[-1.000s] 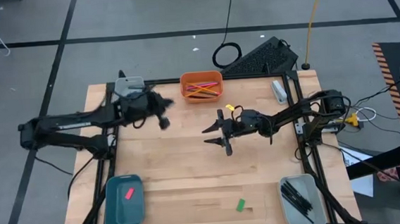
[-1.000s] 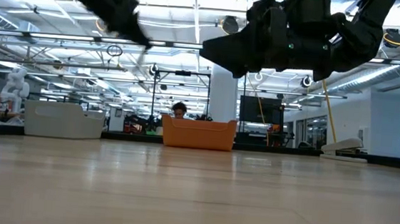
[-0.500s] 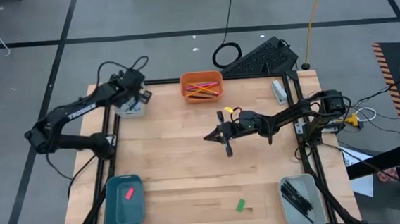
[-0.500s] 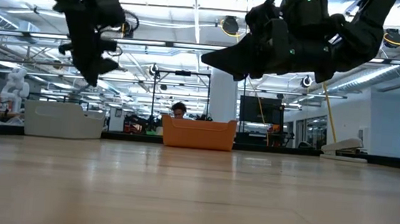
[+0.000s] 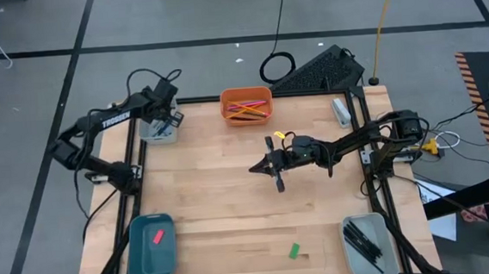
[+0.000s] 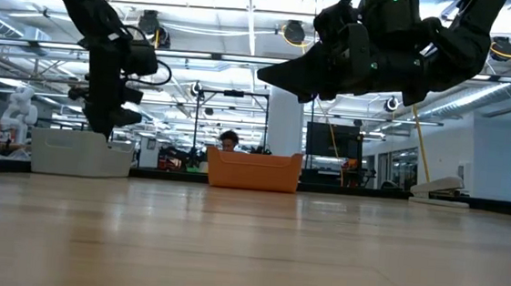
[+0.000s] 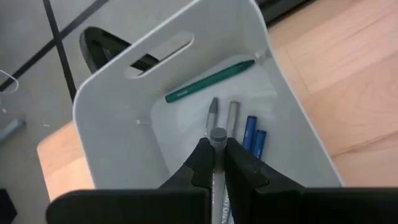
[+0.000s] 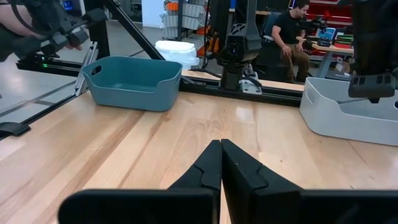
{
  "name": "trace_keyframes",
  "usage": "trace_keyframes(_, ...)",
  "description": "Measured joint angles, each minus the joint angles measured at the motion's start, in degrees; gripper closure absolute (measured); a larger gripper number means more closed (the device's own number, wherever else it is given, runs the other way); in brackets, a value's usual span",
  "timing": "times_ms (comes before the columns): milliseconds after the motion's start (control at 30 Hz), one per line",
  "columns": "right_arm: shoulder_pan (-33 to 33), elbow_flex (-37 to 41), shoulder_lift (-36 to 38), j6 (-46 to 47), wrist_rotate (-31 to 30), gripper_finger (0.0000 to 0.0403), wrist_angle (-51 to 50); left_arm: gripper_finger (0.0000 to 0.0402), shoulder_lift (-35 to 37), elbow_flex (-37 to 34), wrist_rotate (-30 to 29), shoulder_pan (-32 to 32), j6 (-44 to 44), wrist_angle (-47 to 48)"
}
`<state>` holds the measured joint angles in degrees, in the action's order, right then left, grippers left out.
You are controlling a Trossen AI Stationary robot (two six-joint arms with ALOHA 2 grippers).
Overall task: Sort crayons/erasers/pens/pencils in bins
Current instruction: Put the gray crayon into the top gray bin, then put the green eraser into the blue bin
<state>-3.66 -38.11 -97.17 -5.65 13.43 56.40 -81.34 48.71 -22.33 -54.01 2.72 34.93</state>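
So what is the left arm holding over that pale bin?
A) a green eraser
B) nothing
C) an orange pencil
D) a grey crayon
D: the left gripper is shut on a grey crayon, held above the pale bin where other crayons lie.

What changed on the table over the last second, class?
The left gripper, shut on a grey crayon, swung from over the table's middle to above the pale bin at the far left corner. The right gripper, orange bin, teal bin and green eraser stayed put.
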Motion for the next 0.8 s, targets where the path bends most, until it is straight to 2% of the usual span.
trace_keyframes(200, 0.00, 0.02, 0.00, 0.00, 0.00, 0.0402, 0.00, 0.0375, -1.67, 0.00, 1.05, -0.08, -1.30, 0.23)
trace_keyframes(567, 0.00, 0.02, 0.00, -1.39, -0.02, 0.0402, 0.16, 0.0310, -2.52, 0.00, 2.35, 0.03, -2.60, 2.56)
trace_keyframes(700, 0.06, 0.02, 0.06, -1.40, -1.52, 0.0402, -0.06, 0.0308, 0.00, 0.00, -0.02, 1.44, -3.05, 3.31)
trace_keyframes(800, 0.63, -0.62, 2.31, -2.37, -5.00, 0.0403, -7.28, 0.0326, 4.57, 0.00, -0.03, 5.07, -2.58, 3.29)
